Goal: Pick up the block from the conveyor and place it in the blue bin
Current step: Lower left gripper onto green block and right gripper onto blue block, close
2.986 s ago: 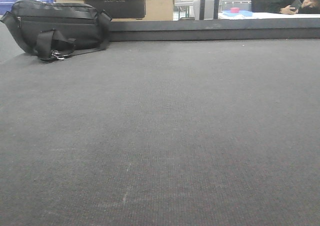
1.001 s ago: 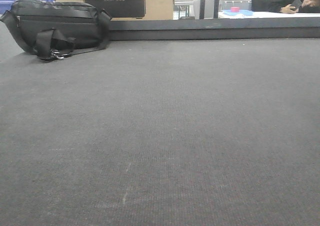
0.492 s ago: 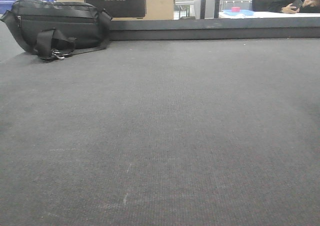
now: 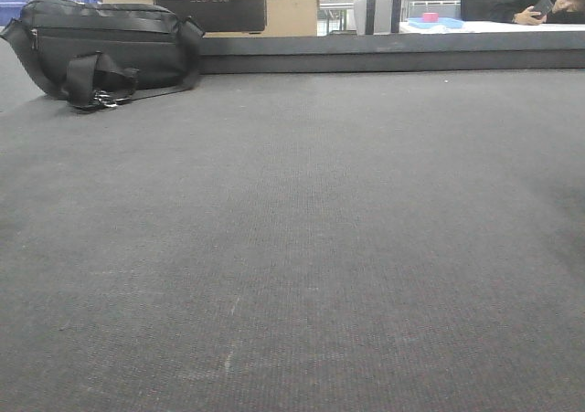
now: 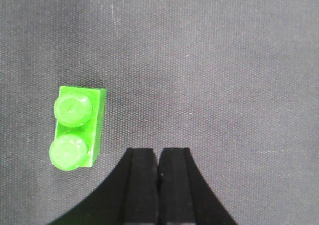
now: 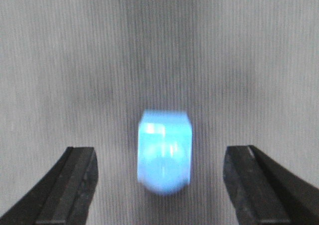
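- Right gripper [image 6: 159,157] spread wide, a blurred blue block [image 6: 164,155] centred between its jaws on the conveyor [image 4: 302,229], likely lined up for a grab
- Left gripper [image 5: 158,157] clenched on nothing; green block [image 5: 77,127] lies studs-up just left of it, untouched
- Bag [image 4: 105,51] sits far left by the rail [image 4: 393,60]; bin not clearly seen

Left gripper [image 5: 158,152] faces down, my two black fingers [image 5: 142,185] pressed together pad to pad with only a thin seam between them, coming in from the bottom edge of the left wrist view. Right gripper [image 6: 160,155] also faces down with the jaws spread wide. Its dark fingers [image 6: 75,185] sit well apart, one at the lower left and one at the lower right of the right wrist view.
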Controlling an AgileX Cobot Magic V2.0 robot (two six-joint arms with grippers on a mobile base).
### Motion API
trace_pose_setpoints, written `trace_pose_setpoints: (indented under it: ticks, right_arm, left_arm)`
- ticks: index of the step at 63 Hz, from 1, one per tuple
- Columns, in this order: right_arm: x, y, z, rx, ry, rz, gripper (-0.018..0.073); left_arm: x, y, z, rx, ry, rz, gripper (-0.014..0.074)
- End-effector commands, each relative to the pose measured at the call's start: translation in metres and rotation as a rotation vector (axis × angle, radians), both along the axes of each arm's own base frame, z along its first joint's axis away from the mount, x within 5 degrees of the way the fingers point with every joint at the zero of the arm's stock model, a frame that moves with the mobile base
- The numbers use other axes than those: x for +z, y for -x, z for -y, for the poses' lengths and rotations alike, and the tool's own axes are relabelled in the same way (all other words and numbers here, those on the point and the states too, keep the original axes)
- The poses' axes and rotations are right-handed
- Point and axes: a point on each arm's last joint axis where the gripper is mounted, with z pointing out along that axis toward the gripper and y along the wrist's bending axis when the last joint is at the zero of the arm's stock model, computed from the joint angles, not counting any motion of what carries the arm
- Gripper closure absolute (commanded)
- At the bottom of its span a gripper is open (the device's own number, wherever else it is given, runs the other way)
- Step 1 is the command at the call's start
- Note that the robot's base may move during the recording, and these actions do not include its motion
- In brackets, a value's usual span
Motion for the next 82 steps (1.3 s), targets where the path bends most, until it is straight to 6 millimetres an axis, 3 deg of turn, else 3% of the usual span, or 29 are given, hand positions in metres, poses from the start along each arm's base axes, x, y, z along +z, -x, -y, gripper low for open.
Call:
trace_pose_setpoints:
  ticks: [1, 11, 17, 32, 38, 51, 63, 70, 82]
  right_arm:
    - [-0.011, -0.01, 0.0, 0.001, 0.009, -0.015, 0.0147]
    - [-0.028, -0.016, 0.0, -0.01, 0.011, -0.092, 0.0155]
    - [-0.032, -0.017, 0.0, -0.01, 0.011, -0.104, 0.0227]
    - [-0.033, -0.016, 0.0, -0.009, 0.012, -0.123, 0.0519]
    - [-0.032, -0.015, 0.0, -0.008, 0.012, -0.131, 0.0727]
    - [0.001, -0.006, -0.003, -0.019, -0.03, -0.047, 0.0718]
    - [0.038, 0.0, -0.004, -0.025, -0.061, 0.119, 0.0721]
    - [0.045, 0.002, -0.005, -0.032, -0.077, 0.173, 0.0721]
    - [0.044, 0.004, -0.006, -0.033, -0.088, 0.146, 0.0721]
  left_arm:
    - [0.002, 0.0, 0.002, 0.0, 0.013, 0.009, 0.0708]
    - [0.002, 0.0, 0.002, 0.0, 0.013, 0.009, 0.0708]
    - [0.002, 0.0, 0.002, 0.0, 0.013, 0.007, 0.0708]
    - [0.001, 0.0, -0.001, 0.037, 0.02, -0.005, 0.0708]
    - [0.003, 0.003, -0.015, 0.086, 0.017, -0.048, 0.0708]
    - [0.008, 0.007, -0.048, 0.045, -0.042, -0.08, 0.0708]
    - [0.0, 0.004, -0.058, -0.045, -0.116, -0.115, 0.0702]
    - [-0.008, -0.006, -0.053, -0.111, -0.101, -0.106, 0.0594]
    - [-0.026, -0.021, -0.055, -0.112, -0.097, -0.127, 0.0255]
